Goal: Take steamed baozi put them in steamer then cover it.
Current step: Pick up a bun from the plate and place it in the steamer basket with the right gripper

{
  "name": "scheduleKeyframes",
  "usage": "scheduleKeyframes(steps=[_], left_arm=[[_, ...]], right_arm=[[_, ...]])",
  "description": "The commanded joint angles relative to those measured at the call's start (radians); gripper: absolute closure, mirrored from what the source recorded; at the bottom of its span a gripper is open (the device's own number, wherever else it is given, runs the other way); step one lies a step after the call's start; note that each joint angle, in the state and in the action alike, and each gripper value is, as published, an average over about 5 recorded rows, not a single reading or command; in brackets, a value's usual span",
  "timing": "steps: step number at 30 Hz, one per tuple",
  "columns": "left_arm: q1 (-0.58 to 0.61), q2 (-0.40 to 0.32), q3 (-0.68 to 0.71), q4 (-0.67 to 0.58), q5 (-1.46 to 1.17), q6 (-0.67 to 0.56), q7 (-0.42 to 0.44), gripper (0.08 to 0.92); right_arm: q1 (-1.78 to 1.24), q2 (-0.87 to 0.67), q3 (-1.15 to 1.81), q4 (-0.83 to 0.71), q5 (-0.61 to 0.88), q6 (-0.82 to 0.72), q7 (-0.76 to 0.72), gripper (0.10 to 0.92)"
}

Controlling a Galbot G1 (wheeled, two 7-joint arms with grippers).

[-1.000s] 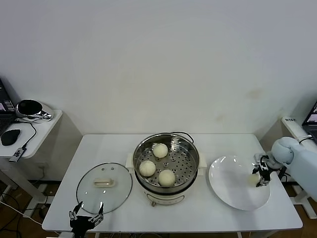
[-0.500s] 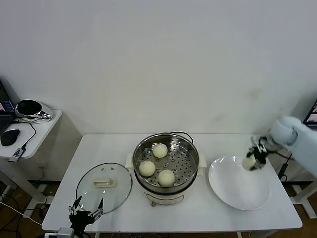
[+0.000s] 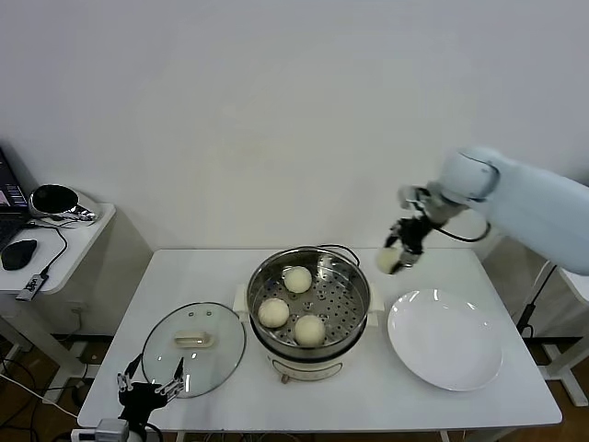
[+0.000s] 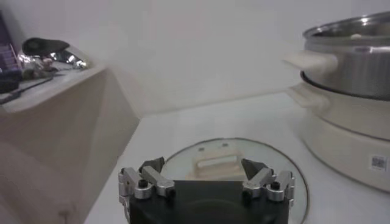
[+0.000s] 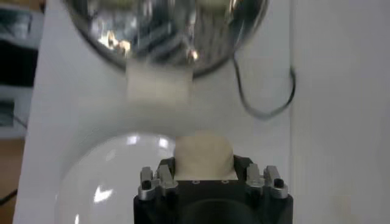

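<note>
Three cream-white baozi lie on the perforated tray of the shiny steamer at the table's middle. My right gripper is shut on a fourth baozi and holds it in the air just right of the steamer's rim, above the table. In the right wrist view that baozi sits between the jaws. The glass cover with its cream handle lies flat on the table left of the steamer. My left gripper is open and empty at the table's front left edge, just before the cover.
An empty white plate lies right of the steamer. A black power cord runs behind the steamer. A side table with a mouse and dark objects stands at the far left.
My right gripper has lifted the baozi off the white plate and carried it up and left to beside the steamer's right rim. The left gripper has risen slightly.
</note>
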Motion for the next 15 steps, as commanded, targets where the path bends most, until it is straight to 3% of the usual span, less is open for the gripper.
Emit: scheduleKeyframes(steps=[1, 15], left_arm=[[0.002, -0.003, -0.005, -0.039, -0.011, 0.000, 0.000, 0.177], [0.002, -0.006, -0.006, -0.031, -0.019, -0.004, -0.001, 0.177]], right_arm=[[0.106, 0.285, -0.157, -0.048, 0.162, -0.086, 0.013, 0.431], [-0.040, 0.323, -0.167, -0.076, 0.026, -0.111, 0.068, 0.431]])
